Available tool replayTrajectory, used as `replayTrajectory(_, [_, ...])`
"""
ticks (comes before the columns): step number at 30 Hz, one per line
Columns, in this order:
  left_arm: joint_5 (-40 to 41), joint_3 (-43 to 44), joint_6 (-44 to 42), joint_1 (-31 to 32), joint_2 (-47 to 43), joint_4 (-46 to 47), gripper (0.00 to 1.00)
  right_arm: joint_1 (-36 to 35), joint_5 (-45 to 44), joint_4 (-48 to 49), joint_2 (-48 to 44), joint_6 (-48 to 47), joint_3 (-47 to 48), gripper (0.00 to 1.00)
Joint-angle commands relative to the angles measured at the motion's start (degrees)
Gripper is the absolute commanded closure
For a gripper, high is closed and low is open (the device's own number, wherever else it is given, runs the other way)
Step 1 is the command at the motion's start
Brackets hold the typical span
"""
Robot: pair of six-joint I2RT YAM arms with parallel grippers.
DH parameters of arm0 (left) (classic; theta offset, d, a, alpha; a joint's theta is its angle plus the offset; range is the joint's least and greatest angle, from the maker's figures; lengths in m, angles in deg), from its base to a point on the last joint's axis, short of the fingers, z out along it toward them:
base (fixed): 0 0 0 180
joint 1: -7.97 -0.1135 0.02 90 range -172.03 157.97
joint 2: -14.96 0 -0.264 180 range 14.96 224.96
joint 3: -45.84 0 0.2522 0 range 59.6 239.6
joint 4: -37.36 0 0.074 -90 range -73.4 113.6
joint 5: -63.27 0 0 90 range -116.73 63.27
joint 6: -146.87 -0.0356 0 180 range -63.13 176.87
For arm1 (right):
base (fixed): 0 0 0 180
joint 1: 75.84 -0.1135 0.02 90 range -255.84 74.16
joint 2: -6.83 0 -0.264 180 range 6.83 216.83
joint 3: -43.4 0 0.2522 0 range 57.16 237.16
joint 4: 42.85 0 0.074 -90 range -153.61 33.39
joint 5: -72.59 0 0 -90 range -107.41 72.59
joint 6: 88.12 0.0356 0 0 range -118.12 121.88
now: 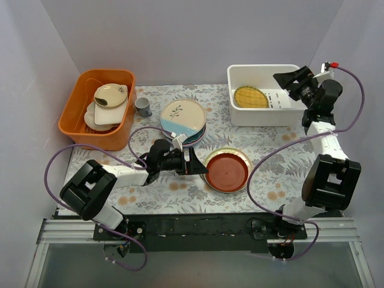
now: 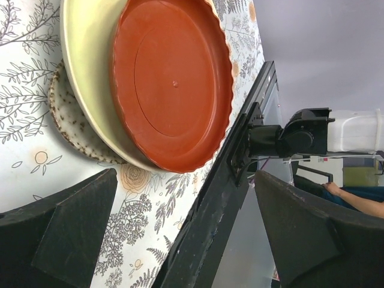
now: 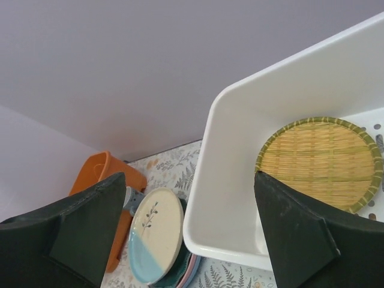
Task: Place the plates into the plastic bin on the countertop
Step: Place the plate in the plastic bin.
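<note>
Left pincer [image 1: 197, 163] hangs with its fingers wide apart and empty, just left of the rust-red scalloped plate [image 1: 227, 170], which lies on a cream plate [image 2: 84, 90] near the front edge of the surface [image 1: 270, 150]. Right pincer [image 1: 289, 80], also spread and empty, hovers over the white bin [image 1: 264, 117] at the back right corner; the yellow woven plate [image 1: 251, 96] lies inside it. The cream-and-blue plate [image 1: 183, 117] tops a stack near the back edge

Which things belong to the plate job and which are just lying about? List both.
Job: white bin, yellow woven plate inside it, leaf plate, red plate, cream plate beneath it.
Lying about: orange tub, beige dishes in it, grey cup.
</note>
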Motion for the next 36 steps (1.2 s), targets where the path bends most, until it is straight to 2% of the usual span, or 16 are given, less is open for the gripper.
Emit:
replayTrajectory(1, [0.92, 1.49, -0.6, 1.29, -3.02, -0.54, 0.02, 0.01, 3.99, 1.29, -5.98, -0.31, -3.06, 0.06])
replayTrajectory(10, [3.64, 1.67, -1.48, 3.05, -6.27, -3.53, 0.02, -1.21, 5.92, -3.88, -19.16, -5.32, -15.27, 0.07])
replayTrajectory(20, [5.58, 0.7, -1.3, 3.66, -7.95, -4.93, 0.02, -3.24, 7.5, -8.9, -29.02, -9.1, -28.8, 0.08])
replayTrajectory(28, [6.55, 1.93, -1.39, 4.54, -8.12, -6.52, 0.02, -5.08, 6.89, -16.97, -36.31, -12.79, -33.12, 0.08])
replayTrajectory(36, [6.99, 1.93, -0.95, 5.33, -6.02, -5.72, 0.02, -6.66, 6.37, -21.2, -37.64, -15.69, -35.06, 0.1])
